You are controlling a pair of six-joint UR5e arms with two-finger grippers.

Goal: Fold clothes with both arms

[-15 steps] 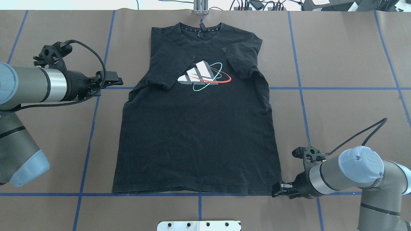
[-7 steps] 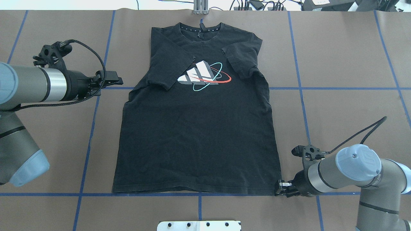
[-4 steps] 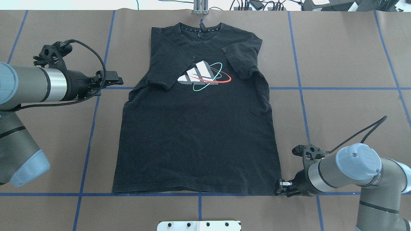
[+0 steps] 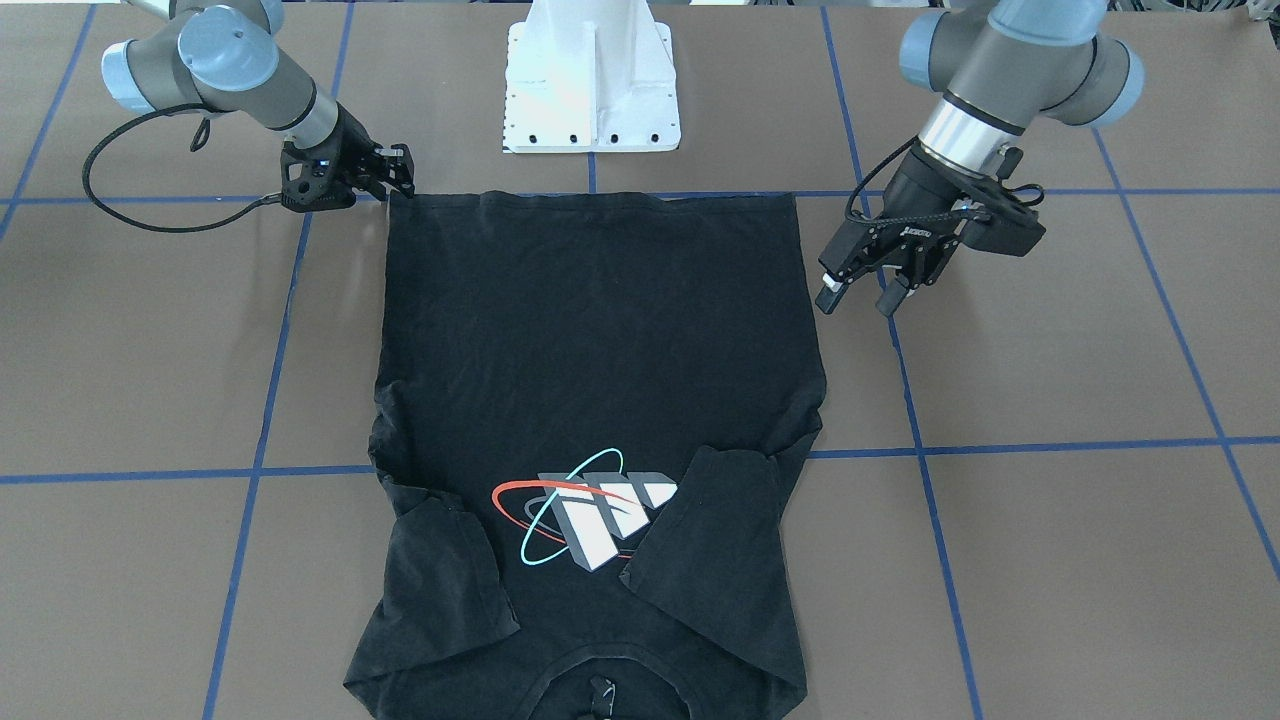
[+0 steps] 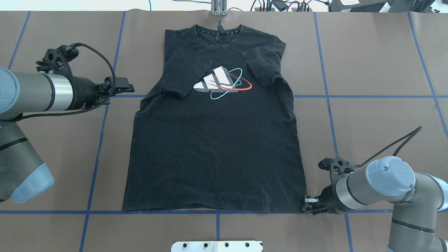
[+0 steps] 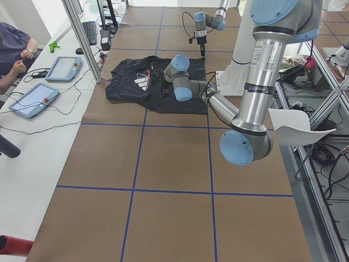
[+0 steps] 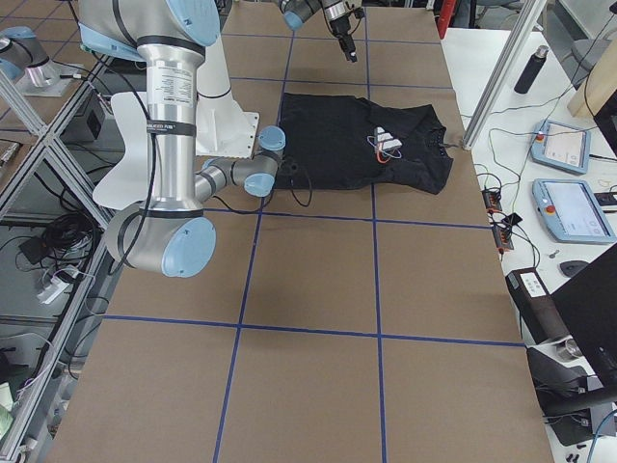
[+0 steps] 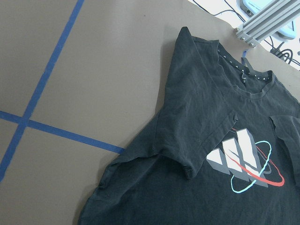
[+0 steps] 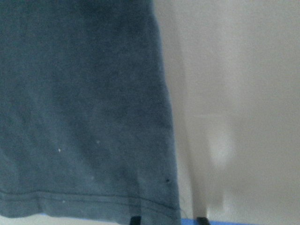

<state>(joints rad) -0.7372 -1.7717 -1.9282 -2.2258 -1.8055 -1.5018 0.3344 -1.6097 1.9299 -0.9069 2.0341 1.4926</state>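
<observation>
The black T-shirt [image 5: 217,147] lies flat on the brown table, logo side up, with both sleeves folded inward over the chest. Its collar is at the far edge and its hem is nearest the robot. My right gripper [image 5: 305,205] sits low at the hem's right corner. In the right wrist view its open fingertips [image 9: 136,219] straddle the side edge of the shirt [image 9: 84,117]. My left gripper [image 5: 130,87] hovers open beside the shirt's left side, level with the folded sleeve and clear of the cloth. From the front the left gripper [image 4: 858,298] shows its two fingers apart, and the right gripper [image 4: 404,172] touches the hem corner.
The white pedestal base [image 4: 592,90] stands just behind the hem. An aluminium post [image 5: 218,8] rises at the far edge by the collar. Blue tape lines cross the brown surface. A side table with tablets [image 6: 62,68] and a seated person [image 6: 13,52] lies beyond the far edge.
The right arm has dropped and shifted slightly right, bringing its gripper lower at the hem corner. The left arm and the shirt have not moved.
</observation>
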